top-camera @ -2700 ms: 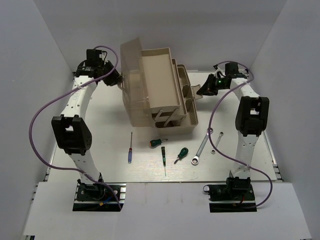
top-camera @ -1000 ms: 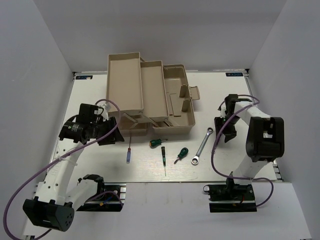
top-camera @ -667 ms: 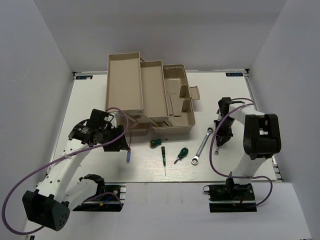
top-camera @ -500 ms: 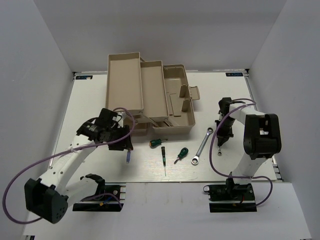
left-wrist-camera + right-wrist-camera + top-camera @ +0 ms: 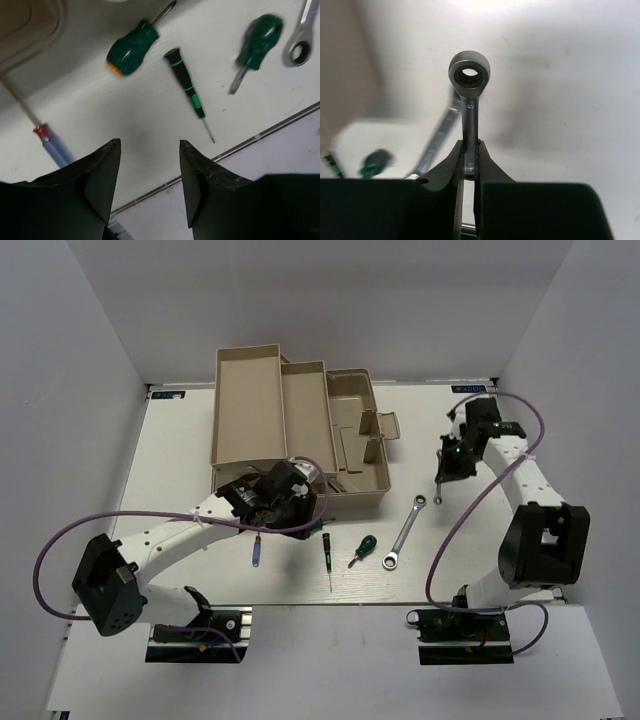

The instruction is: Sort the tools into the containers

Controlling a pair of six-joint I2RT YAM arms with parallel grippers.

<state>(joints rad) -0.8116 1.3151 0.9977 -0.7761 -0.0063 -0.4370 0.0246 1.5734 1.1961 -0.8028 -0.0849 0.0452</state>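
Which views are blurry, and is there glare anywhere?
Right wrist view: the short silver wrench in the right gripper is sharp, the long silver wrench behind it blurred, and glare washes out the white table at top. Left wrist view: the blue-handled screwdriver is slightly blurred. Top view: even light.

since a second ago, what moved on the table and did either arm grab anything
The right gripper closed on the short wrench and lifted it off the table, toward the far side. The left gripper, open and empty, swung right past the blue screwdriver toward the green screwdrivers. The toolbox, long wrench and all the screwdrivers stayed put.
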